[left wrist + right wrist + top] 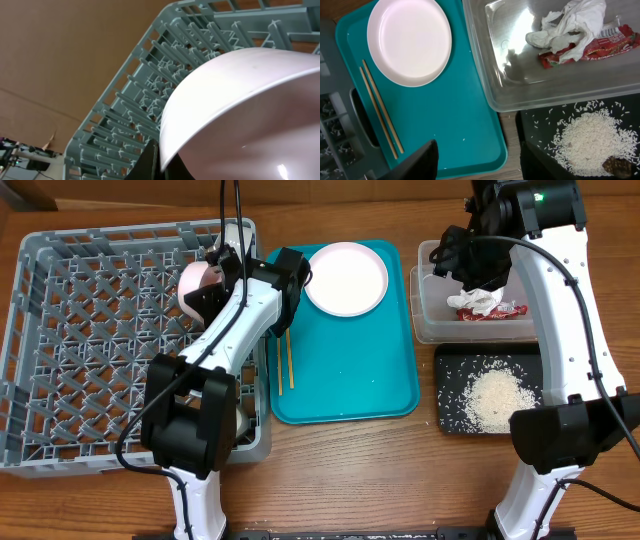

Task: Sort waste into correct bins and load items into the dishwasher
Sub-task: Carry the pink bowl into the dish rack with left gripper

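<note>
Overhead view showed the left gripper (216,272) clamped on the rim of a white bowl (194,281), held tilted over the upper right corner of the grey rack (90,330). On the teal tray (350,370) at centre sat the plate (345,278), with the chopsticks (283,365) along its left edge. The right gripper (452,260) hung over the clear tub (432,328) at upper right, jaws apart and empty. The tub held the napkin (478,301) and wrapper (503,311). Rice (495,394) lay in the black tray (446,418) below.
</note>
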Robot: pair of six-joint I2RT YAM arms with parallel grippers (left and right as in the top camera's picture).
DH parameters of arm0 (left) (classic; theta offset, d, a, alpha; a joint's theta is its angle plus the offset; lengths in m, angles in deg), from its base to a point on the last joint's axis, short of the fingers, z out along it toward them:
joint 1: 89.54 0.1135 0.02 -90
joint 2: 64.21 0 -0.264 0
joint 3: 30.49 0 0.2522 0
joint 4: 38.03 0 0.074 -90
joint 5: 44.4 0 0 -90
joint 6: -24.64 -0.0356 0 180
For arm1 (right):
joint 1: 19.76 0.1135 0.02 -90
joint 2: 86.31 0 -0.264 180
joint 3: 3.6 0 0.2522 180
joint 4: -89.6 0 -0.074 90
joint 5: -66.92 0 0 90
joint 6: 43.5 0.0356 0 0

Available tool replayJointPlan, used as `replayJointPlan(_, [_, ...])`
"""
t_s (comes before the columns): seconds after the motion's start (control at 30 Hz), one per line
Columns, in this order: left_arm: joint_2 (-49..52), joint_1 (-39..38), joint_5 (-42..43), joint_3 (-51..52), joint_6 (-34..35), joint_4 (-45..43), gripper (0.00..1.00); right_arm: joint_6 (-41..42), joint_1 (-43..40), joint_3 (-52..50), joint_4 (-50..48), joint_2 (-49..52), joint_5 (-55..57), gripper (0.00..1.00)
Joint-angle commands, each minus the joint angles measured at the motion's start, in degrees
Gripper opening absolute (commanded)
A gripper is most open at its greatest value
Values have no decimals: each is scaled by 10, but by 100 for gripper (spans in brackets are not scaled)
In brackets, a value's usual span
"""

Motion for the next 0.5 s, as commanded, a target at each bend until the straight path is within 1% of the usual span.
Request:
replayJointPlan(0.0, [-3, 2, 12, -3, -7, 10, 4, -1, 3, 11, -1, -4, 0, 55])
replayJointPlan(0.13, [-3, 3, 115, -3, -7, 38, 4, -2, 3, 11, -1, -4, 0, 55])
replayJointPlan(0.27, [-3, 3, 128, -3, -7, 52, 5, -2, 3, 11, -1, -4, 0, 54])
replayJointPlan(0.33, [-4, 2, 138, -3, -14, 53, 42, -2, 3, 11, -2, -4, 1, 54])
replayJointPlan(0.37, [-4, 1, 146, -4, -30, 53, 59, -2, 3, 11, -2, -4, 1, 55])
replayJointPlan(0.4, [-4, 1, 153, -5, -48, 53, 67, -2, 3, 11, -2, -4, 0, 54])
replayJointPlan(0.47, [-4, 0, 170, -12, -83, 53, 70, -2, 3, 11, -2, -4, 0, 55])
